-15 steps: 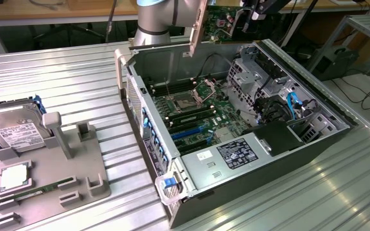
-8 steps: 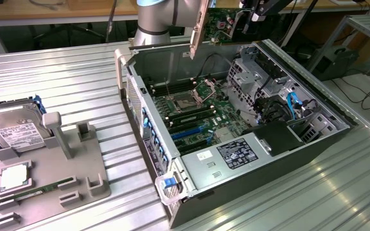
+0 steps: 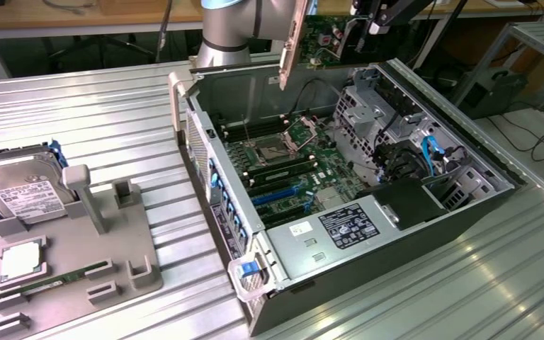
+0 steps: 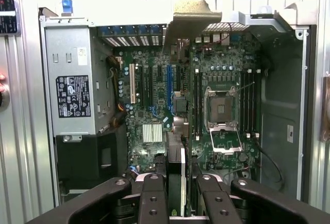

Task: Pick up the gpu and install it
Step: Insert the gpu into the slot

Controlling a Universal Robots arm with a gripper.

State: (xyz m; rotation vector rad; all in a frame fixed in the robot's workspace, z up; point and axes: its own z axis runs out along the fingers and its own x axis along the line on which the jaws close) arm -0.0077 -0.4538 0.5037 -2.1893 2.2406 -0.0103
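I had the gripper (image 4: 175, 185) closed narrow on the gpu (image 4: 176, 157). In the wrist view its fingers (image 4: 153, 195) pinched the card edge-on between them, with the pale beige end bracket (image 4: 192, 15) at the far end. Past the card I looked straight into the open computer case (image 4: 289, 79). The motherboard (image 4: 154, 131) lay on its floor, and the long expansion slots (image 4: 168, 82) ran the same way as the card. The CPU socket (image 4: 220, 111) sat to one side and the power supply (image 4: 72, 90) to the other.

In the exterior view the gpu (image 3: 327, 34) hung in the air under the gripper (image 3: 365, 28), above the far end of the case (image 3: 499, 205). The tip of the bracket (image 3: 289, 57) came down about level with the case's rim, and I could not tell whether it touched. The hard drive (image 3: 17, 188) and memory stick (image 3: 54, 278) sat in the grey fixture (image 3: 111, 262) on the ribbed metal table (image 3: 93, 106), well apart from the case, at the exterior view's left.
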